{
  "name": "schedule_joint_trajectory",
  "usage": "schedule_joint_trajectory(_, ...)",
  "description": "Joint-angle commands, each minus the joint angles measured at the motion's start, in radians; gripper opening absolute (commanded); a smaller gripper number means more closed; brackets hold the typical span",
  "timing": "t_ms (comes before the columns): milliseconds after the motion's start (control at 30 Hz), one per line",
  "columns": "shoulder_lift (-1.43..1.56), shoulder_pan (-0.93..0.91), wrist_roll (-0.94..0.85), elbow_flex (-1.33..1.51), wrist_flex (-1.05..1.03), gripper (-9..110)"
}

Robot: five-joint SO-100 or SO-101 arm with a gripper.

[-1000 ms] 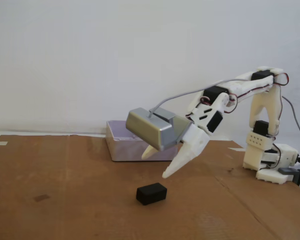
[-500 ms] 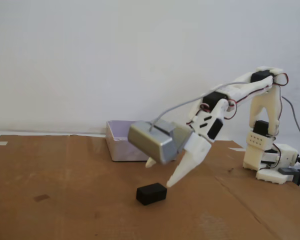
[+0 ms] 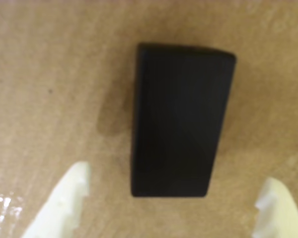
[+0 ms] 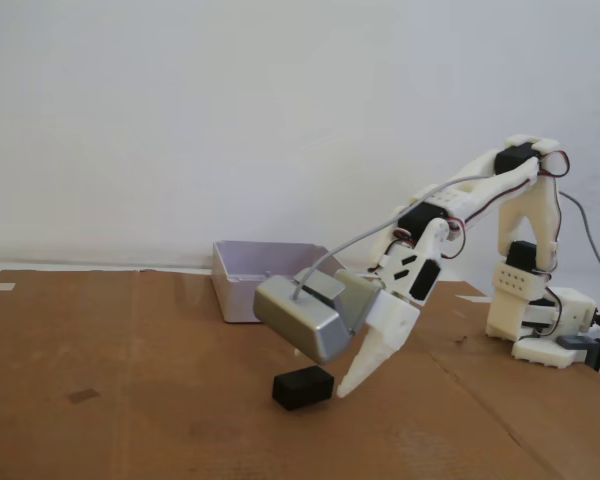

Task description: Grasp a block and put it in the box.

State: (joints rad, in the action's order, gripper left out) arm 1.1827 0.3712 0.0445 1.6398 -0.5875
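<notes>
One white plastic robot arm (image 4: 510,190) reaches down and to the left from its base at the right of a fixed side view, over a flat sheet of brown cardboard (image 4: 130,380) that covers the table. A grey metallic boxy camera housing (image 4: 298,315) is mounted beside the wrist, with a grey cable arching back along the arm.

A small matte black rectangular block (image 4: 302,387) lies on the cardboard near the middle of that view. The white two-finger gripper (image 4: 332,392) is lowered around it, one pointed fingertip reaching the cardboard just right of the block; the other finger is hidden behind the camera housing.

In the wrist view, the block (image 3: 180,121) fills the centre, lying flat with its long side running away from the camera. The gripper (image 3: 174,198) is spread wide, with one white fingertip at the lower left and one at the lower right, each clear of the block's sides. Nothing is held.

A shallow pale lilac-grey plastic tray with low walls (image 4: 242,280) sits on the cardboard behind the block, towards the white wall, well apart from it.
</notes>
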Motion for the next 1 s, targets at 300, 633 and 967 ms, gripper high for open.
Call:
schedule_joint_trajectory(300, 0.006, -0.009, 0.000, -0.146, 0.017, 41)
schedule_joint_trajectory(633, -0.081, -0.012, 0.000, -0.249, 0.006, 41)
schedule_joint_trajectory(967, -0.112, -0.058, -0.008, -0.249, 0.014, 40)
